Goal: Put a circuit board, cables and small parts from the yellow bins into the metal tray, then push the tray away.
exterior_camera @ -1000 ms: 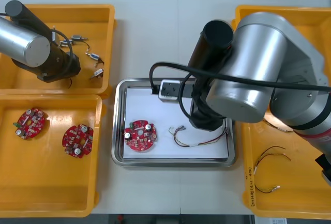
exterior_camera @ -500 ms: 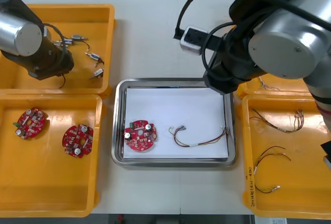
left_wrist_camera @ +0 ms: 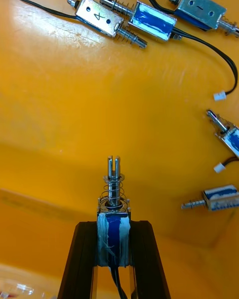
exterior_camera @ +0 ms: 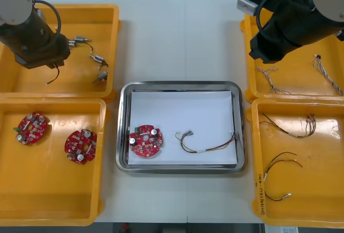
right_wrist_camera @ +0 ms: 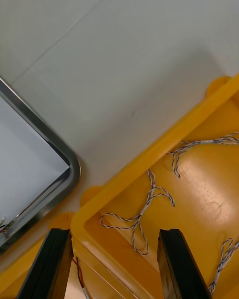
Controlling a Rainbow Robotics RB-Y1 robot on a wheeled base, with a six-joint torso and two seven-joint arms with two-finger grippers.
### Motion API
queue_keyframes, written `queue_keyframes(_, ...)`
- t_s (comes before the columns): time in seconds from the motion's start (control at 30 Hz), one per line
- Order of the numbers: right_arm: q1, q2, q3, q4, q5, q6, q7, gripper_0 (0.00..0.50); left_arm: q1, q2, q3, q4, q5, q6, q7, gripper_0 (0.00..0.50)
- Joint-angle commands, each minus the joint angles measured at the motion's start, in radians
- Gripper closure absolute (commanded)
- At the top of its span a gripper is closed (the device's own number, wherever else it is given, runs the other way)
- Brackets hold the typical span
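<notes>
Light table (exterior_camera: 177,34), far left yellow bin (exterior_camera: 80,9): left gripper (left_wrist_camera: 113,229) pinches small metal part (left_wrist_camera: 113,209), long side along fingers (left_wrist_camera: 82,259), pin pointing outward. Right gripper (right_wrist_camera: 113,235) spread wide over blue-white cable (right_wrist_camera: 147,205).

Tray (exterior_camera: 177,85) mid-frame, white inside, round red board (exterior_camera: 145,141) at its lower left, thin cable (exterior_camera: 198,150) beside it, small metal part (left_wrist_camera: 113,212) clamped in left pincer (left_wrist_camera: 113,227).

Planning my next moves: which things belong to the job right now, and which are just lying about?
In the job: left gripper, shut on a small metal part; open right gripper over blue and white cables; metal tray with circuit board and cable.
Lying about: two spare boards, loose parts, black cables in the yellow bins.
</notes>
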Motion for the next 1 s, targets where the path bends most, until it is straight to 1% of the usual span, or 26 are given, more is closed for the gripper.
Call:
queue_keyframes(0.03, -0.050, -0.055, -0.095, 0.055, 0.010, 0.003, 0.001, 0.000, -0.052, -0.004, 0.056, -0.086, -0.011, 0.084, -0.057, 0.500)
queue_keyframes(0.13, -0.065, -0.076, -0.126, 0.124, 0.015, 0.003, 0.009, 0.000, -0.052, -0.005, 0.058, -0.129, -0.012, 0.127, -0.046, 0.500)
queue_keyframes(0.23, -0.085, -0.090, -0.158, 0.189, 0.033, 0.003, 0.016, 0.000, -0.052, -0.025, 0.079, -0.167, -0.023, 0.170, -0.034, 0.500)
queue_keyframes(0.4, -0.117, -0.095, -0.224, 0.295, 0.076, 0.003, 0.026, 0.000, -0.081, -0.076, 0.084, -0.201, -0.026, 0.237, -0.025, 0.500)
queue_keyframes(0.53, -0.135, -0.101, -0.266, 0.375, 0.130, 0.003, 0.035, 0.000, -0.095, -0.134, 0.084, -0.241, -0.044, 0.287, -0.012, 0.500)
queue_keyframes(0.67, -0.143, -0.110, -0.282, 0.419, 0.167, 0.003, 0.041, 0.000, -0.095, -0.177, 0.081, -0.277, -0.047, 0.314, 0.005, 0.500)
queue_keyframes(0.73, -0.149, -0.110, -0.295, 0.448, 0.197, 0.003, 0.042, 0.000, -0.095, -0.200, 0.069, -0.305, -0.050, 0.330, 0.018, 0.500)
queue_keyframes(0.87, -0.175, -0.110, -0.319, 0.513, 0.250, 0.003, 0.038, 0.000, -0.095, -0.232, 0.033, -0.357, -0.055, 0.334, 0.084, 0.500)
queue_keyframes(1.0, -0.214, -0.110, -0.361, 0.594, 0.279, 0.003, 0.033, 0.000, -0.093, -0.263, -0.006, -0.405, -0.058, 0.334, 0.133, 0.500)
